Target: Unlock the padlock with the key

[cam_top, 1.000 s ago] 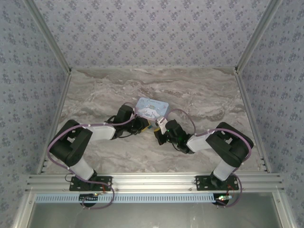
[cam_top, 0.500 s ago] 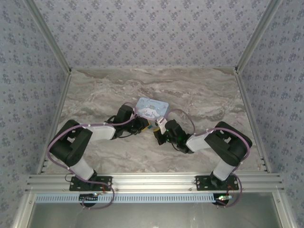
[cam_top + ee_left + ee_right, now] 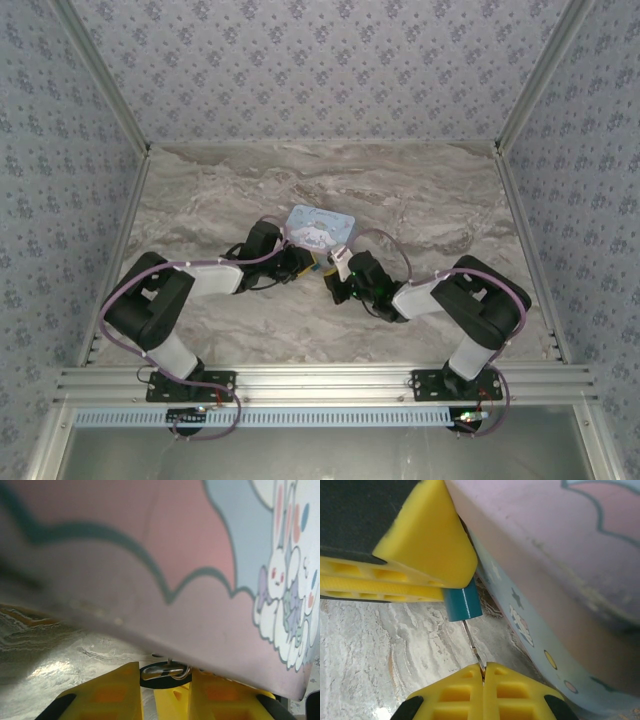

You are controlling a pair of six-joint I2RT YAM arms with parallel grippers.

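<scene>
Right gripper (image 3: 483, 666), holding still, pinches key (image 3: 471, 641) at padlock (image 3: 462, 605).

Two arms (image 3: 195, 275) (image 3: 425, 295), two claws (image 3: 165, 675) (image 3: 483, 672), one tin box (image 3: 320, 225), one blue padlock (image 3: 462, 605), one key (image 3: 472, 642)

Grey-veined marble table (image 3: 420, 200) with a light blue cartoon-printed tin (image 3: 320, 226) near its middle

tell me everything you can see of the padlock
The padlock is a tiny, smooth teal-blue block that looks like painted metal. It sits close beside the wall of the cartoon tin. Its upper end disappears into the left gripper, which appears to clamp it. From its lower end a thin metal key runs down into the shut right gripper.
</scene>
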